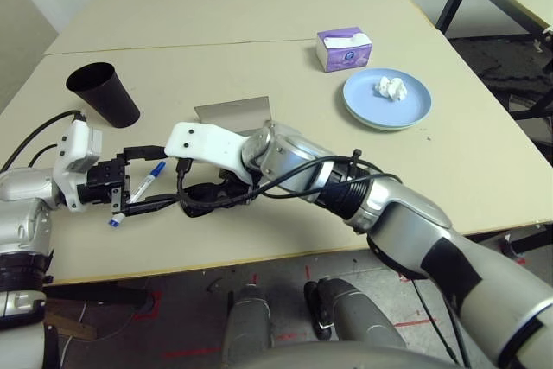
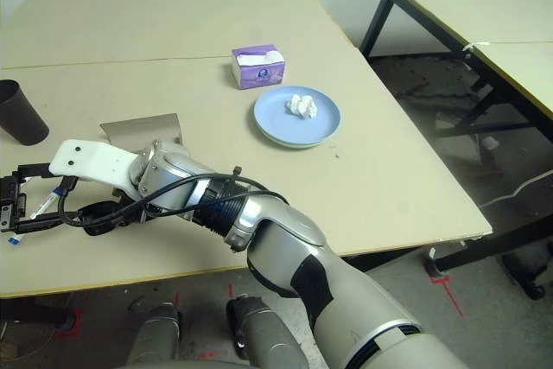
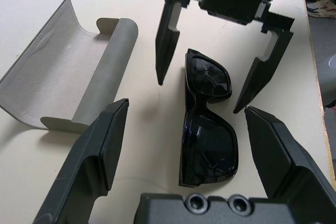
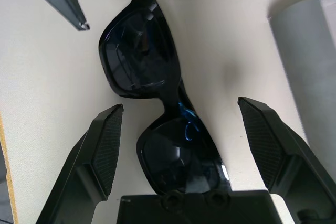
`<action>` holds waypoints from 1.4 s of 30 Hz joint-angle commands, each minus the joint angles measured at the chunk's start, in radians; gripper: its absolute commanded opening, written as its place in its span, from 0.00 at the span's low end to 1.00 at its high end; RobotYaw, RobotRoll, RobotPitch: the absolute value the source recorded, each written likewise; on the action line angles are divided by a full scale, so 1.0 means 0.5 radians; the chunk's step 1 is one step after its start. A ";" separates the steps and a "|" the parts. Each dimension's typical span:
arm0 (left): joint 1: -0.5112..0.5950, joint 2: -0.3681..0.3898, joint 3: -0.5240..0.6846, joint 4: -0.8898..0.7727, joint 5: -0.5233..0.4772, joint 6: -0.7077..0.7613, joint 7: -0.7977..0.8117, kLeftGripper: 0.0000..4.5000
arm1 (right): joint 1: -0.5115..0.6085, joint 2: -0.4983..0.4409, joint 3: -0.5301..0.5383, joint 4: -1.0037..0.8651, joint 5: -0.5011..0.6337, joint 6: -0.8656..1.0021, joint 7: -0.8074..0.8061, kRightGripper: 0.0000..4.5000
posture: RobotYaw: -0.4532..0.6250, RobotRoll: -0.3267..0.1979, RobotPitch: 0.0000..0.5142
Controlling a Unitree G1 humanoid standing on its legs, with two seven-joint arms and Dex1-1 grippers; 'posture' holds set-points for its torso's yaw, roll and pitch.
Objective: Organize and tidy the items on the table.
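Step in hand, by judgement: pickup of the black sunglasses [image 3: 207,124] for stowing in the grey glasses case [image 3: 68,85].

Left gripper [image 3: 181,150]: released, jaws wide, sunglasses flat on the surface [image 1: 259,66] between them.

Right gripper [image 4: 178,148]: released, angled down from the opposite side, jaws straddling the same frame without contact.

Case: open, just beside both grippers.

Next move: lower the right gripper, clench across the bridge, lift, carry to the case.

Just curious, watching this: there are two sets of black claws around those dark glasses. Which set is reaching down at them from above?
The right gripper, both fingers open astride the black plastic sunglasses. The left gripper lies low beside them.
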 commanded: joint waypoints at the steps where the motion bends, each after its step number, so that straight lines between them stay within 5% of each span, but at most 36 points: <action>1: 0.004 0.005 0.000 0.021 0.017 -0.025 -0.005 1.00 | 0.107 0.147 0.055 0.002 -0.012 -0.014 0.010 0.99 | 0.41 0.62 0.32; 6: 0.006 -0.004 -0.004 0.005 0.014 -0.020 0.006 1.00 | 0.127 0.146 0.068 -0.004 -0.004 -0.011 0.015 0.99 | 0.42 0.62 0.32; 16: 0.022 -0.034 -0.010 -0.052 -0.002 0.002 0.034 1.00 | 0.142 0.129 0.095 -0.023 -0.012 -0.032 0.029 0.24 | 0.42 0.62 0.31; 21: 0.023 -0.038 -0.003 -0.054 -0.005 0.006 0.038 1.00 | 0.162 0.100 0.125 -0.063 -0.029 -0.017 0.068 0.06 | 0.42 0.62 0.31; 42: 0.080 -0.056 0.002 -0.146 -0.031 0.045 0.099 1.00 | 0.144 -0.017 0.240 -0.012 -0.216 -0.174 0.195 0.05 | 0.41 0.62 0.32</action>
